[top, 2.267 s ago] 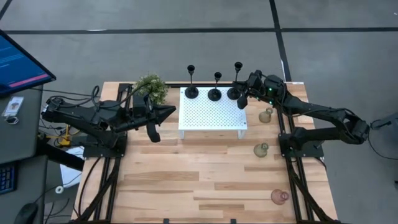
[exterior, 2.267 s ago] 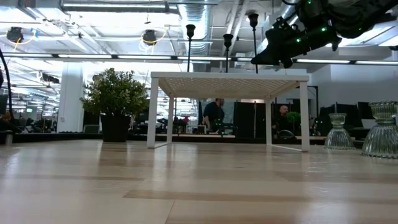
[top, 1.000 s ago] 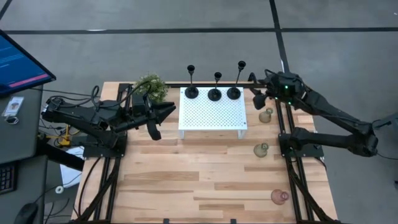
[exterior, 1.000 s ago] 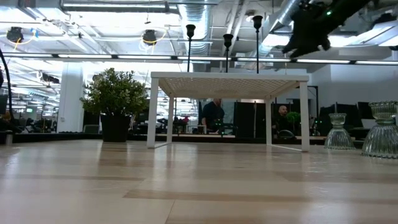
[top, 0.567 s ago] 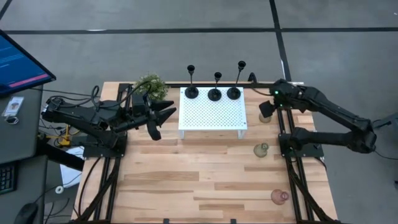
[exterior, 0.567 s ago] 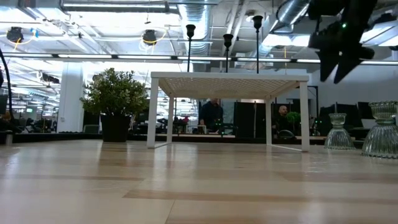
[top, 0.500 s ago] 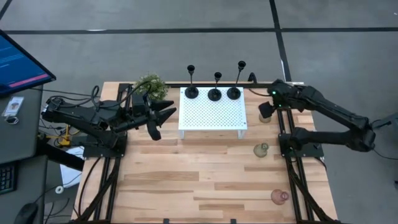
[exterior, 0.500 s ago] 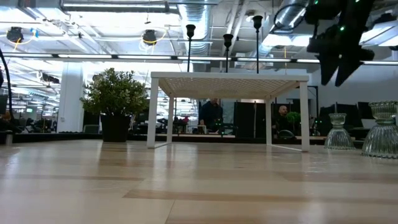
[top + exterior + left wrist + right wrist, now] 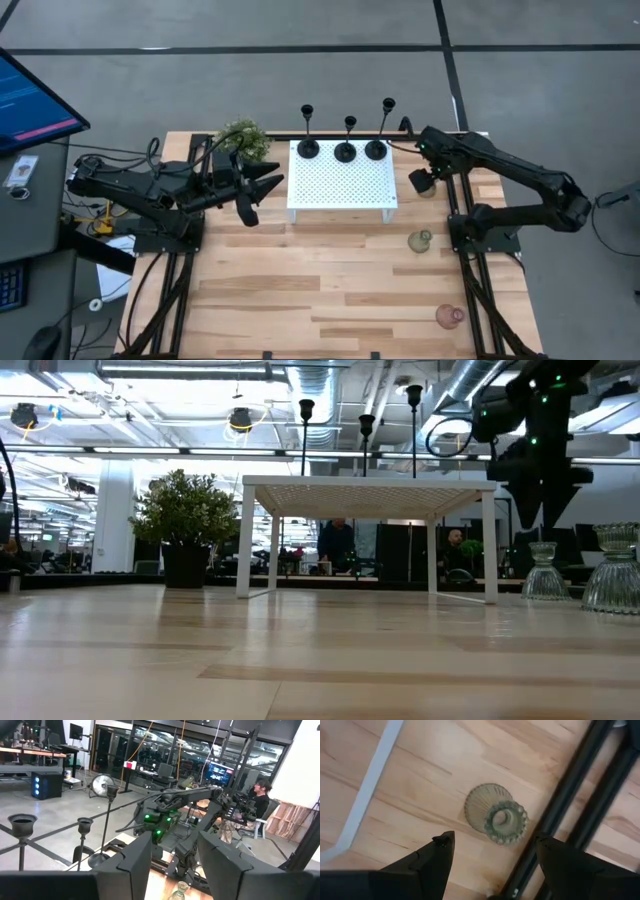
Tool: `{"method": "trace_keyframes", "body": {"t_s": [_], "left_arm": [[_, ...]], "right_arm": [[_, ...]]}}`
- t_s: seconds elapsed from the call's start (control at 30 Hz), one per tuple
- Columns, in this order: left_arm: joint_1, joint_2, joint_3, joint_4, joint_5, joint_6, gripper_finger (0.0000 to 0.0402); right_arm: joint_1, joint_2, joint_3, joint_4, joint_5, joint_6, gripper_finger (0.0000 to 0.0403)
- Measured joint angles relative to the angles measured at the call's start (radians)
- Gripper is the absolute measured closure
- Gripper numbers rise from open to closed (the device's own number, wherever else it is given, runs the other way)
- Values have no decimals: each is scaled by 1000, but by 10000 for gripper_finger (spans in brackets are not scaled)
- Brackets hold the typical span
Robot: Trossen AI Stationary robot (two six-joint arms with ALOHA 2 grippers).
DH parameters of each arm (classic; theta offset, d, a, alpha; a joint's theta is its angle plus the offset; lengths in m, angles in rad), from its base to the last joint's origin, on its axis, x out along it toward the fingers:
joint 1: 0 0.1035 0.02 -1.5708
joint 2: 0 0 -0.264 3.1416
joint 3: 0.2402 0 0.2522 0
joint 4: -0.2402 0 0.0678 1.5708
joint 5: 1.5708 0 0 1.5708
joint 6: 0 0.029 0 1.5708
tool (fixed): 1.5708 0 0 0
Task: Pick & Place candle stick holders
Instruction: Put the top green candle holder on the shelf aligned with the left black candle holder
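Three black thin-stemmed candle stick holders [image 9: 308,148] [image 9: 345,150] [image 9: 376,148] stand by their round bases along the far edge of a white perforated stand [image 9: 340,185]. A pale green bulbous holder [image 9: 497,815] stands upright on the table right of the stand. My right gripper [image 9: 492,865] hangs open just above it, fingers pointing down, and touches nothing. A second pale green holder [image 9: 420,240] and a pink one [image 9: 450,316] stand nearer the front. My left gripper [image 9: 268,182] waits open, level, left of the stand.
A small bushy plant [image 9: 243,140] stands at the far left of the table, beside my left arm. The right arm's black frame rails [image 9: 570,795] run close beside the pale green holder. Bare wood lies in front of the stand [image 9: 320,280].
My right gripper has left the tallest black holder's side, gone toward the table's near edge and down, and tipped to point down over the pale green holder by the stand. It has opened. My left gripper has opened in place.
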Motion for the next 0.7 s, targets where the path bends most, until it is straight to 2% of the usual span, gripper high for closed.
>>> {"method": "trace_keyframes", "body": {"t_s": [0.23,0.47,0.7], "left_arm": [[0,0,0,0,1,0,242],[0,0,0,0,1,0,242],[0,0,0,0,1,-2,242]], "right_arm": [[-23,1,-43,44,-88,-58,137],[9,8,-43,68,-85,-81,137],[6,90,-43,56,-51,-112,137]]}}
